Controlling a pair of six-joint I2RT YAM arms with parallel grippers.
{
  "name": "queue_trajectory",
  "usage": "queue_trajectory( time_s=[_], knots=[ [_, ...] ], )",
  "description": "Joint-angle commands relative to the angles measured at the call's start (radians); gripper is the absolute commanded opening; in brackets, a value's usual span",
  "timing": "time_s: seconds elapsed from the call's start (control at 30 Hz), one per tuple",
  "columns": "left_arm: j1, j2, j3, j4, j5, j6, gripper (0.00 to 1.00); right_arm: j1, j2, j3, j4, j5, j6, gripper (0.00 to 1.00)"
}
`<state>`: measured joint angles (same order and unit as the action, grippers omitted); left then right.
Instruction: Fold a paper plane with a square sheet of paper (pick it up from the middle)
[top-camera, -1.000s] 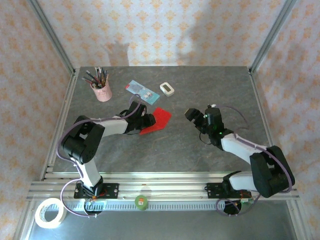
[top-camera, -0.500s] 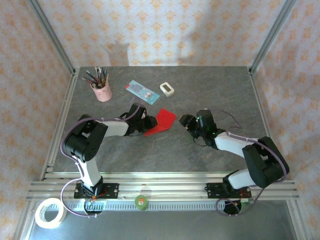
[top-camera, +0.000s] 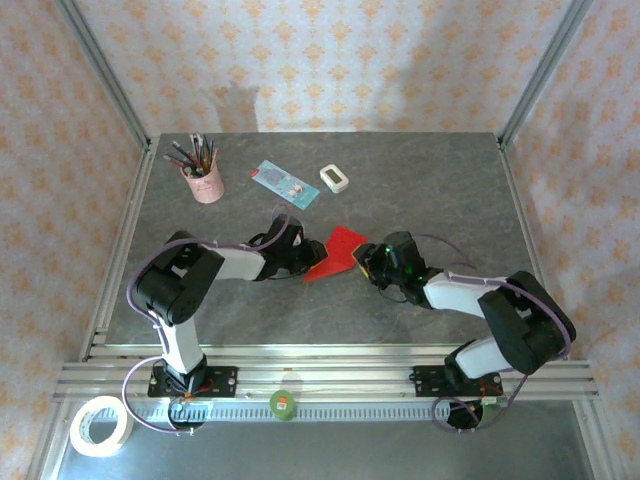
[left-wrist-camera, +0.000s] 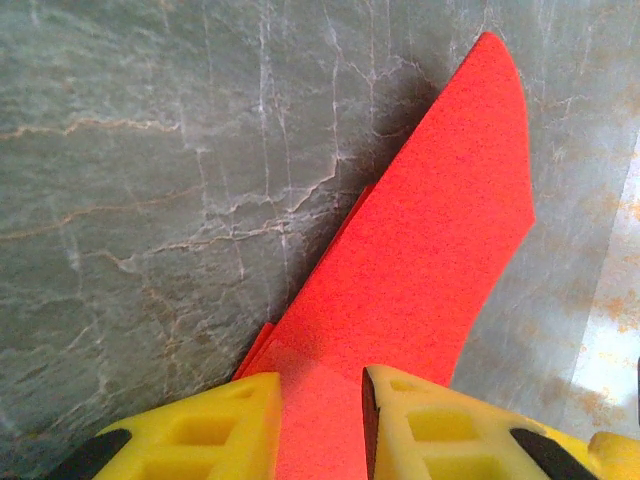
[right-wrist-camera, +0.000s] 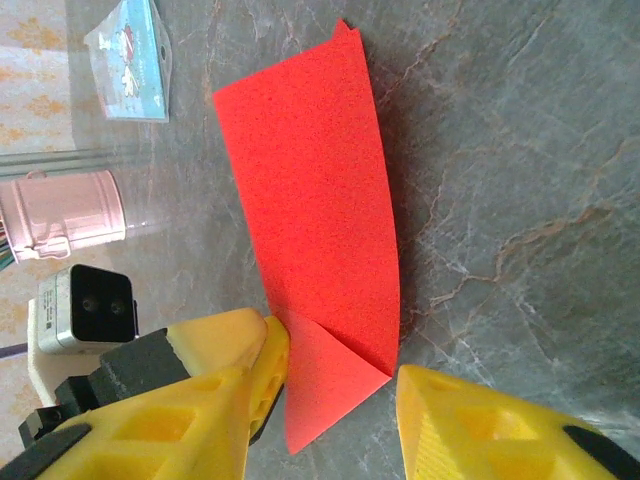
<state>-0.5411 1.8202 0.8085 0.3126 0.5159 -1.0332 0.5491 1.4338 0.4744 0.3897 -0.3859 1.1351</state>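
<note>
while left hand (left-wrist-camera: 320, 388) pinches paper (left-wrist-camera: 440, 230), right (right-wrist-camera: 340, 368) gapes.

Bright, even light from above; a soft grey shadow falls on the back wall (top-camera: 240, 100); the paper (left-wrist-camera: 420, 270) throws a dark shadow on the table (left-wrist-camera: 150, 200) in both wrist views; pale glare washes the left wrist view's right edge.

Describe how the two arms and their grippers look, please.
The left arm and right arm share black joint housings, white links and looping lilac cables. The left gripper and right gripper have bright yellow plastic fingers with rectangular pockets. A small green light glows on the right wrist.
</note>
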Motion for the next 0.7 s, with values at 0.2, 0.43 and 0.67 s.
queue_trajectory(
  time_s=[0.2, 0.43, 0.67],
  knots=[
    [-0.002, 0.038, -0.029, -0.041, -0.020, -0.011, 0.29, 0.038, 0.080, 0.025, 0.024, 0.008, 0.038, 0.34],
    [-0.002, 0.040, -0.028, -0.046, -0.020, -0.003, 0.29, 0.044, 0.120, 0.028, 0.078, -0.020, 0.045, 0.31],
    [-0.002, 0.039, -0.026, -0.046, -0.014, 0.000, 0.29, 0.043, 0.153, 0.029, 0.117, -0.040, 0.055, 0.27]
  ],
)
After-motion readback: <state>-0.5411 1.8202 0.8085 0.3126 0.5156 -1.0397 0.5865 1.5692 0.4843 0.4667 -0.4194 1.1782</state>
